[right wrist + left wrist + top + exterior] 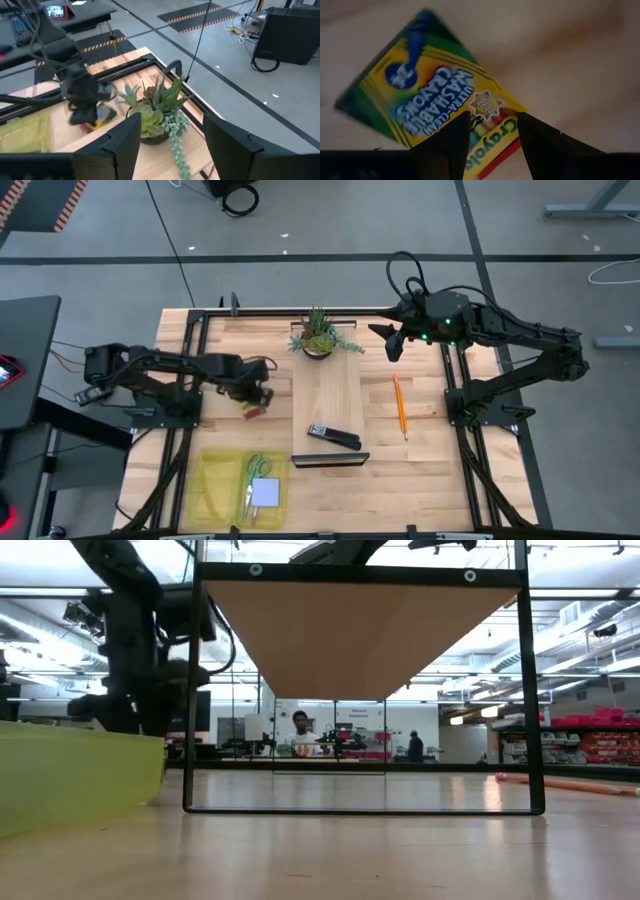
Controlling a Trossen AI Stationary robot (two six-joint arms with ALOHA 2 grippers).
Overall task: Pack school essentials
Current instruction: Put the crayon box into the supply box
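Observation:
The yellow-and-green crayon box (435, 95) is under my left gripper (492, 137), which is part open over it left of the table's middle (256, 394); the right wrist view also shows the box (104, 114). My right gripper (170, 150) is open and hovers near the far edge (393, 345), right of the potted plant (318, 335), touching nothing. An orange pencil (400, 406) lies flat on the right part of the table. The green-handled scissors (260, 465) and the pale blue note pad (265, 492) lie in the yellow-green tray (215, 480). My left gripper hovers over the crayon box with its two fingers (455, 137) apart, near the end that bears the brand name (495, 132). The fingers come from above, pointing down. The box is askew; whether it is lifted clear of the table, I cannot tell.
A black stapler (333, 437) and a black bar (330, 460) lie near the table's middle, on a lighter wooden board (330, 395). Black frame rails (455, 395) run along both sides. The tray wall (70, 775) fills the low view's left side. People stand in the room behind.

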